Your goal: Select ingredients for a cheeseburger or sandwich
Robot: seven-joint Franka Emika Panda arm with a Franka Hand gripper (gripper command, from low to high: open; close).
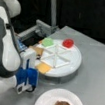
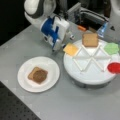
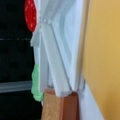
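One table: grey table (image 2: 30,42) carrying every item listed below, seen in both front views.
Arm: one white Franka arm (image 1: 3,49), entering from a front view's left and standing to the left of the tray.
Tray: one round white divided tray (image 2: 86,75), split by raised ribs into wedge compartments; several wedges hold a piece.
Plate: one white paper plate (image 2: 25,85), on the table well apart from the tray's ribs, near its rim.
Gripper: one blue-and-white gripper (image 2: 57,47), tilted down over the table just beside the tray rim, nearest the cheese slice; it holds nothing.
Fingers: apart.
Bread slices: two tan squares; one bread slice in tray (image 2: 90,39) lies in a wedge, one bread slice on plate (image 2: 32,73) lies flat under the patty.
Cheese slice: one yellow square cheese slice (image 2: 71,49), in the tray wedge closest to the gripper; it fills the wrist view's right side (image 3: 105,60).
Patty: one round dark-brown patty (image 2: 40,75), on top of the plate's bread, the sandwich stack so far.
Green piece: one green piece (image 2: 111,48) in its own wedge.
Red piece: one red piece (image 2: 114,67) at the tray edge.
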